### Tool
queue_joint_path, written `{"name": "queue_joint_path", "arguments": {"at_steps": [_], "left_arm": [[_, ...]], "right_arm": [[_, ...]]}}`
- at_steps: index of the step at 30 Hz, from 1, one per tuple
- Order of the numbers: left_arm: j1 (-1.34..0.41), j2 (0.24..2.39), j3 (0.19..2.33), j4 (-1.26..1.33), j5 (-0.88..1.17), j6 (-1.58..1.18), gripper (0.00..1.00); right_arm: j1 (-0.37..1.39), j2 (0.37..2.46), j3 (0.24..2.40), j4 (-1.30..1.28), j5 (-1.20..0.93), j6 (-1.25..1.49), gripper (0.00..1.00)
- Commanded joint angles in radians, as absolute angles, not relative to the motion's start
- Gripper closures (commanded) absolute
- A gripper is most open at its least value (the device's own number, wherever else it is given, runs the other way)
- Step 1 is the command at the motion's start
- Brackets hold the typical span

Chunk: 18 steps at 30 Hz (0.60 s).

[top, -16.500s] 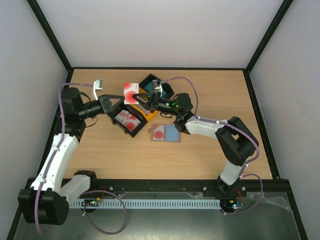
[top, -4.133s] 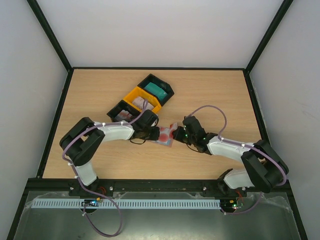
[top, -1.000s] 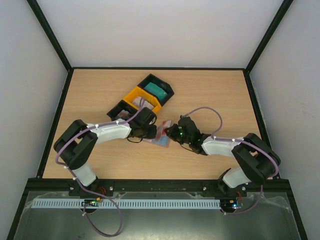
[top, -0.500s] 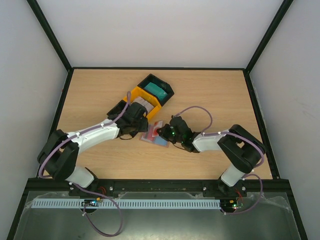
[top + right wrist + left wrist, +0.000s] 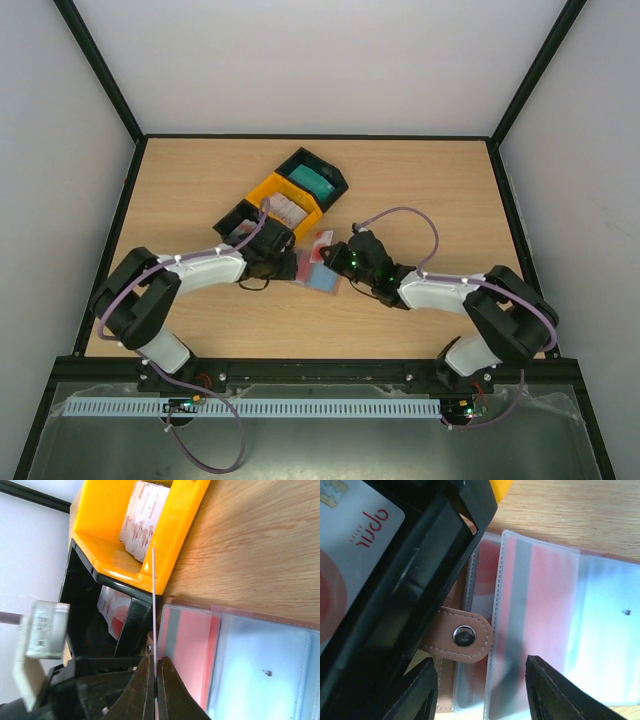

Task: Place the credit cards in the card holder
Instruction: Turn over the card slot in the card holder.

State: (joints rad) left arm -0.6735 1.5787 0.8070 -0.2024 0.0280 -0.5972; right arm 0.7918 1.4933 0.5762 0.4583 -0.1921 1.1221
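Between your two claws, the open card holder (image 5: pixel 250 645) lies flat on the desk (image 5: pixel 430 190). Your right claw (image 5: pixel 155 662) pinches one credit card (image 5: pixel 153 585) on edge, running along the holder's tab-side edge. Your left claw (image 5: pixel 479 680) hangs open over the tab (image 5: pixel 462 637).

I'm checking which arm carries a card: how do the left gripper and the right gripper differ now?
The left gripper is open with nothing between its fingers; the right gripper is shut on a credit card, seen edge-on. The left gripper is at the card holder edge beside the black tray; the right gripper is at the opposite side. Both sit low over the open card holder.
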Motion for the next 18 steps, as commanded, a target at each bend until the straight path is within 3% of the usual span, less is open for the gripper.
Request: {"name": "queue_joint_path", "arguments": {"at_steps": [1,5,13,18], "left_arm": [[-0.670,1.617,0.787,-0.164,0.013,-0.593,0.50],[-0.670,1.644,0.783,-0.143,0.055,-0.589,0.55],[-0.673,1.700,0.788,-0.071,0.240,-0.559,0.75],[-0.686,1.741,0.810,-0.049,0.294,-0.563,0.75]], "right_arm": [[0.797,1.431,0.541,0.393,-0.114,1.086,0.98],[0.796,1.395,0.518,0.369,-0.087,1.083,0.98],[0.778,1.327,0.451,0.324,-0.065,1.073,0.98],[0.710,1.286,0.361,0.390,-0.156,1.088,0.98]]}}
